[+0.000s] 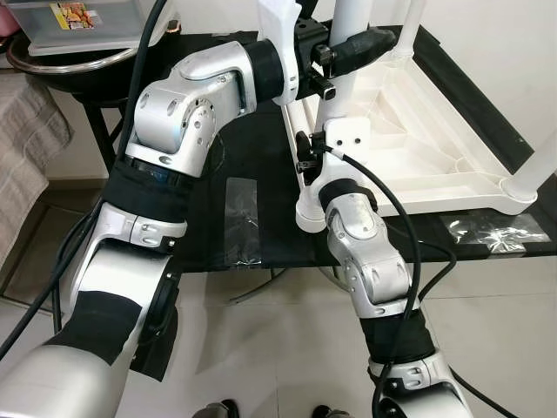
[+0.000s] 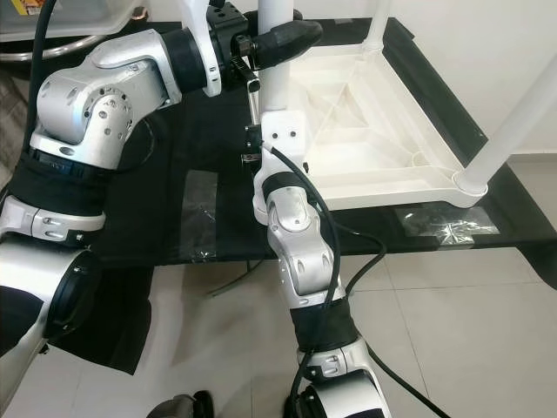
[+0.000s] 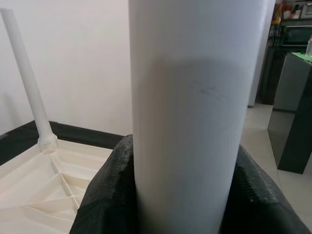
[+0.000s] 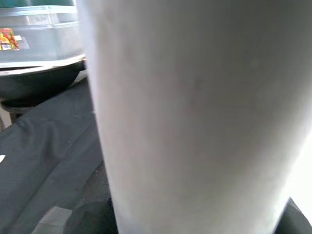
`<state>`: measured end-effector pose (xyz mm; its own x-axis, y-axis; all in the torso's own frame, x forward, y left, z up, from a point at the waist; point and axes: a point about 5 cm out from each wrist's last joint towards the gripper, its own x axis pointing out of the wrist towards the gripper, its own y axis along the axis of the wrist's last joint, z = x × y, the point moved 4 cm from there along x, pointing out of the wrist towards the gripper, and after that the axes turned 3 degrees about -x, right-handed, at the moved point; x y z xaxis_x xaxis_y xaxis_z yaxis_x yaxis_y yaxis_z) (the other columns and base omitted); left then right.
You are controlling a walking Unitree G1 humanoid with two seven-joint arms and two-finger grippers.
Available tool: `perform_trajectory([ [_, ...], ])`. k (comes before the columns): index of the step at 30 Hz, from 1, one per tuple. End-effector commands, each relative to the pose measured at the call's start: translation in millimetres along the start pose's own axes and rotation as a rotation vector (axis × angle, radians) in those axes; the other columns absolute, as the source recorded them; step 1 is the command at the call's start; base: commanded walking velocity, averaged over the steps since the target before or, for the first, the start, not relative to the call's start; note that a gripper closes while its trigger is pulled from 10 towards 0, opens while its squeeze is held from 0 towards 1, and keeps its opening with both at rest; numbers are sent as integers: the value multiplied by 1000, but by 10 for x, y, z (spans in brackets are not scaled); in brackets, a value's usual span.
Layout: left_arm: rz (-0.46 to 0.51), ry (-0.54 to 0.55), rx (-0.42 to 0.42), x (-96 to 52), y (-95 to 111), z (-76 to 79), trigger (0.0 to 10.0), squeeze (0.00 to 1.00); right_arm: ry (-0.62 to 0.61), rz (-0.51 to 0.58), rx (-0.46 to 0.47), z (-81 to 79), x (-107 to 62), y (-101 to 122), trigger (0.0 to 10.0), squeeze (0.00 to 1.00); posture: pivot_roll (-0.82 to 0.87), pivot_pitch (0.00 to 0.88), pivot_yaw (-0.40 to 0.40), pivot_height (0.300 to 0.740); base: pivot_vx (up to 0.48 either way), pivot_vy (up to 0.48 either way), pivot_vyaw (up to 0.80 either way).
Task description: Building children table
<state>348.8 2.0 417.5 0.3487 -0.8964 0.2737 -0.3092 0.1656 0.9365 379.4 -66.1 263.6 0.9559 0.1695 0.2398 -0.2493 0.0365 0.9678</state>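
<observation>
I count one white tabletop [image 2: 365,122] lying upside down on one black cloth [image 1: 252,165], with three white legs standing on it: one near leg [image 1: 348,26] that my two arms both meet, one far leg [image 2: 379,22], and one leg at the corner on my right [image 1: 540,170]. I see two patches of clear tape [image 1: 242,218] on the cloth, the second [image 1: 492,231] by that right corner. Off to my left I count one clear storage box [image 1: 87,22] resting on one dark round bowl [image 1: 61,70].

upright legs [image 1: 537,170] crowd tabletop [image 1: 435,131], floor open
</observation>
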Motion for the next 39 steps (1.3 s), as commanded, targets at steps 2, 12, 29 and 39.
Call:
perform_trajectory([
  [2, -12, -62, 9, 61, 19, 83, 0, 0, 113, -22, 100, -19, -3, -64, 10000, 1000, 124, 187, 35, 740, 0, 0, 0],
  [12, -12, -81, 1, 78, -14, 123, 0, 0, 455, 130, 8, 398, 49, 376, 10000, 1000, 126, 187, 40, 740, 0, 0, 0],
  [29, -36, -129, -17, 88, -36, 230, 0, 0, 1043, 82, -242, 581, 40, 617, 10000, 0, 166, 221, 61, 740, 0, 0, 0],
  [39, 1, -249, -44, 135, 55, 405, 0, 0, 1200, 43, -222, 550, 26, 595, 10000, 0, 171, 240, 63, 740, 0, 0, 0],
])
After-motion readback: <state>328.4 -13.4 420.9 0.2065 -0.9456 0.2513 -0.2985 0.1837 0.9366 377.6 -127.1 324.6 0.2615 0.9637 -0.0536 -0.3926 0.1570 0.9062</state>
